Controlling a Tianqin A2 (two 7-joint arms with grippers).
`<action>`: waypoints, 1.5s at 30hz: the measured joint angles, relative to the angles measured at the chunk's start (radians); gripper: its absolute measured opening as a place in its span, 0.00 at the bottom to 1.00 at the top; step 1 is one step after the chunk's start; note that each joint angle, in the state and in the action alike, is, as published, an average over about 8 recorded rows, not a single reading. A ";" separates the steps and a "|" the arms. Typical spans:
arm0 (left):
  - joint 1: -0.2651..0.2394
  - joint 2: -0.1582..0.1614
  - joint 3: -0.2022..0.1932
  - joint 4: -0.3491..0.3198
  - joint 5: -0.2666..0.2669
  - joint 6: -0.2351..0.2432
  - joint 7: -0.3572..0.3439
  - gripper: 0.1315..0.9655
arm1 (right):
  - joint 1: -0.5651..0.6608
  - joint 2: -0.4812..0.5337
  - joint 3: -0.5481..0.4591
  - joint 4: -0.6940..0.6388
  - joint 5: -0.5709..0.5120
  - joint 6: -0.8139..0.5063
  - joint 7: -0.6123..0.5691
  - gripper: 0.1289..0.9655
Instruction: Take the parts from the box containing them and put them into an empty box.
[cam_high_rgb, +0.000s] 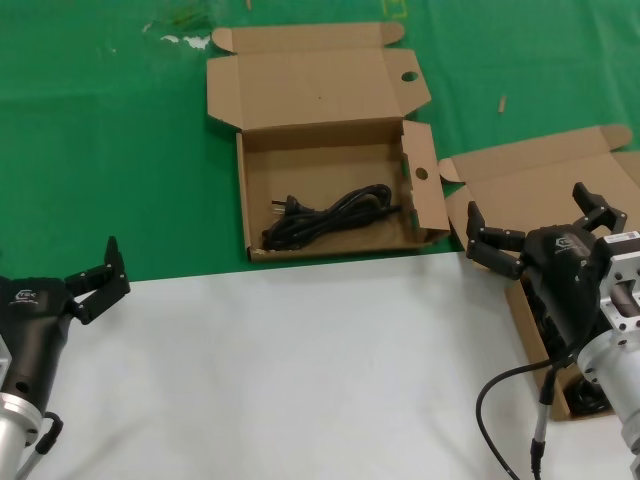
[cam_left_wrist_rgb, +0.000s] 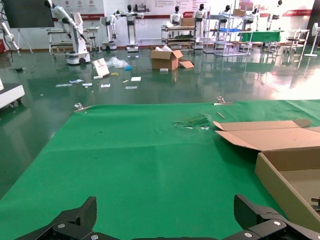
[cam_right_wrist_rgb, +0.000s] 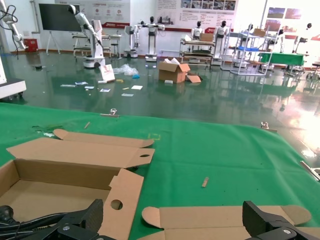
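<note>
Cord transfer partly done, both arms empty

One black power cord (cam_high_rgb: 328, 215) already lies in the box with round holes (cam_high_rgb: 330, 200), about level with and between the two sets of jaws. Right gripper (cam_high_rgb: 535, 222) hovers with its jaws spread wide and holding nothing, directly above the hole-free box (cam_high_rgb: 520, 185), whose contents are mostly hidden beneath it, so I cannot tell how many cords remain. Left gripper (cam_high_rgb: 98, 278) waits open and empty over the white table (cam_high_rgb: 300, 370), well apart from both boxes
</note>
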 joint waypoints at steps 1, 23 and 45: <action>0.000 0.000 0.000 0.000 0.000 0.000 0.000 1.00 | 0.000 0.000 0.000 0.000 0.000 0.000 0.000 1.00; 0.000 0.000 0.000 0.000 0.000 0.000 0.000 1.00 | 0.000 0.000 0.000 0.000 0.000 0.000 0.000 1.00; 0.000 0.000 0.000 0.000 0.000 0.000 -0.001 1.00 | 0.000 0.000 0.000 0.000 0.000 0.000 0.000 1.00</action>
